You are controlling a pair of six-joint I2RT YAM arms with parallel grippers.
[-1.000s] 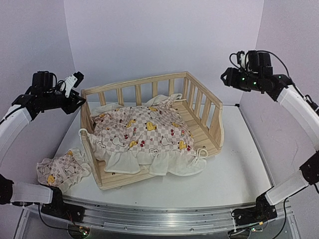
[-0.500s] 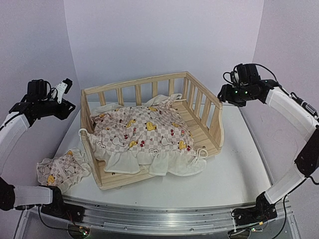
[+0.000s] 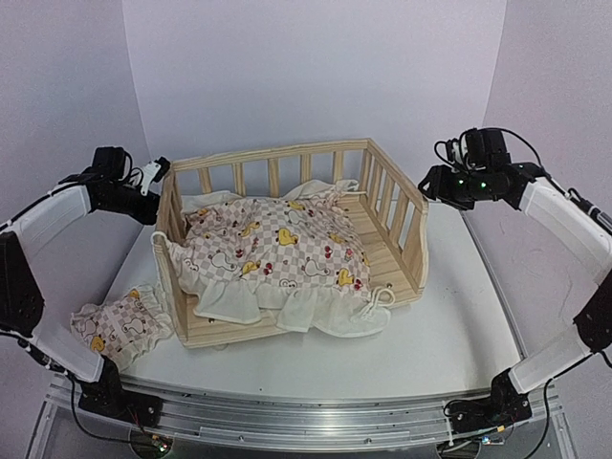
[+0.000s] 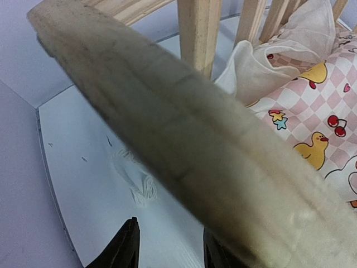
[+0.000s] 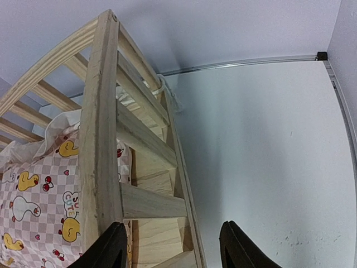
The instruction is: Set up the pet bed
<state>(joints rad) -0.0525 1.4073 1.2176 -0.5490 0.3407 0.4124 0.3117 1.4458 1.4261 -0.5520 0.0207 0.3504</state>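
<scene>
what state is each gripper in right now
left gripper: partly closed, at the pet bed frame rail, nothing between its fingers
right gripper: open, empty

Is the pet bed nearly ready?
Nearly. The cream checked duck cushion lies inside the pale slatted wooden frame. The left pincer is at its back corner, the right pincer beside its side rail. To do, probably: the small matching pillow lies outside on the white table.

There was one pine frame, one large checked cushion, one small matching pillow and one table — plus two robot grippers, the left gripper and the right gripper.
</scene>
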